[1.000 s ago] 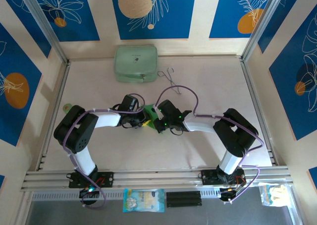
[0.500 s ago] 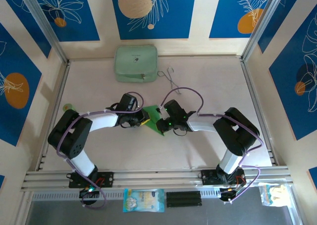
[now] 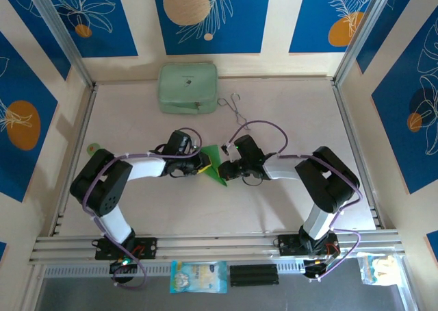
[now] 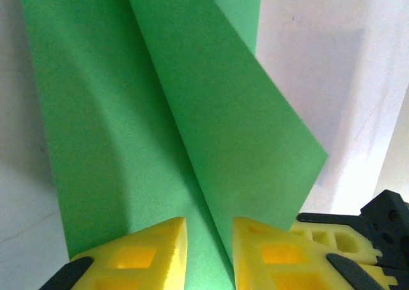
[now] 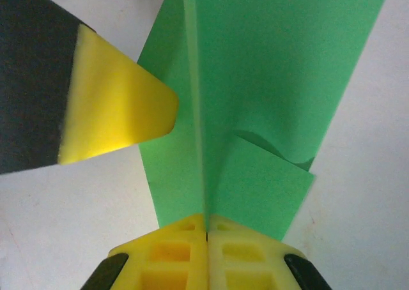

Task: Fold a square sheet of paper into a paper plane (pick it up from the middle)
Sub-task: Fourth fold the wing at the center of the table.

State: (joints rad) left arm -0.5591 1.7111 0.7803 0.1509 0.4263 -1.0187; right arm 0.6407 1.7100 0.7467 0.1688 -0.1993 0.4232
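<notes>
Paper (image 3: 213,164) sits mid-worktop between the two hands, partly lifted. It is no longer a flat square: long diagonal folds, a raised centre crease, and a pointed end toward the near side.

Right hand (image 5: 206,229): pads closed tight on the upright centre crease. Left hand (image 4: 209,239): narrow gap, one pad on each side of a fold edge. The gap looks wider than the paper, so I'd call it not clamped.

Progress, my read: past halfway. Nose and centre folds are in, but it isn't a dart yet. One flap near the right hand curls up loose with an uncreased edge. Left to do: press that flap flat, fold the wings, set it down.

Worktop (image 3: 287,119): pale, matte, bare around the paper, metal rails on its edges. Mint case (image 3: 187,87) is at the far edge, with wire tongs (image 3: 234,107) just beside it, both well apart from the work. Walls are cream with blue leaf-print panels.
</notes>
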